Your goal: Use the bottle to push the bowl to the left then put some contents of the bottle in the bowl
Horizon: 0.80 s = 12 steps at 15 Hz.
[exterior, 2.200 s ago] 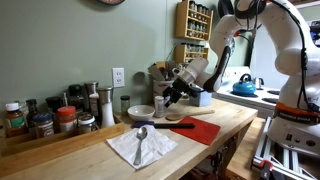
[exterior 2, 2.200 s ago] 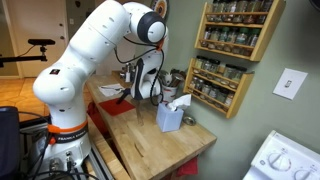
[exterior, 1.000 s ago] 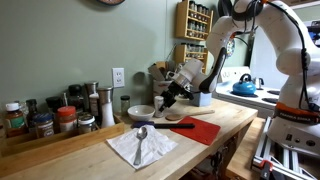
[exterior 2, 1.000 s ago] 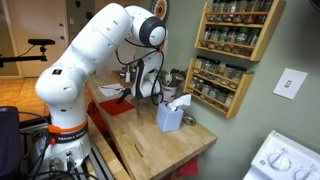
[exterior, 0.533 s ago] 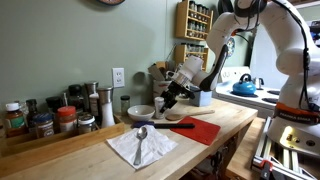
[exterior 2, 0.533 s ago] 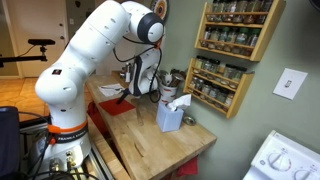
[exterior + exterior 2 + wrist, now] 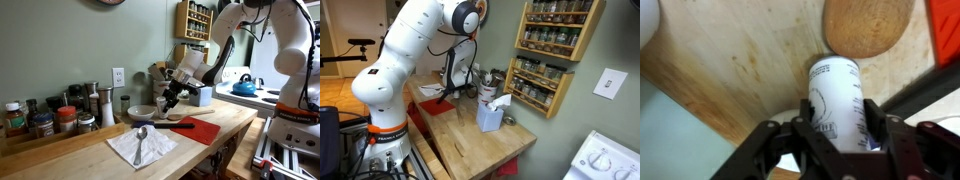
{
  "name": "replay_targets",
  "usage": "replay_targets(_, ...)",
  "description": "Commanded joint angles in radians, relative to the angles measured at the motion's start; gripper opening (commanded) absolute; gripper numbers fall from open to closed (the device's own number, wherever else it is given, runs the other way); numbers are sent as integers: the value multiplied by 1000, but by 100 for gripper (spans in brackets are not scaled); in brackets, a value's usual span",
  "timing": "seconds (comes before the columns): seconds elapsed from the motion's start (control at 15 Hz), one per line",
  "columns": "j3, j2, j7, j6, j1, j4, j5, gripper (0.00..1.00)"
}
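Wooden counter (image 7: 95,148): spice jars (image 7: 40,120) crowd the wall side, so a shove angled that way could drive the bowl into them.
Red cloth (image 7: 205,131) (image 7: 185,123): it lies near the hand with a black-handled utensil on it; a low sweep could snag either.
Bowl (image 7: 141,112): shallow, white, close beside the bottle; contact cannot be told. A high or off-centre push may spin or tip it.
Hand (image 7: 836,130): closed on the bottle, a finger on each side.
Bottle (image 7: 835,95): gripped just above the counter; side load could twist it loose, and over-tilting could spill past the rim.
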Motion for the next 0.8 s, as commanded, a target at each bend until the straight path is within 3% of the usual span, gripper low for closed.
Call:
replay_targets(0.0,164,-37,-137,-118,-137,-34,194,31)
replay_targets(0.4,547,-18,-419,-512,-387,69,583,31)
replay_targets(0.6,666,-30,-482,-725,-442,157,680,31)
replay_targets(0.73,704,-34,-500,-854,-442,214,703,31)
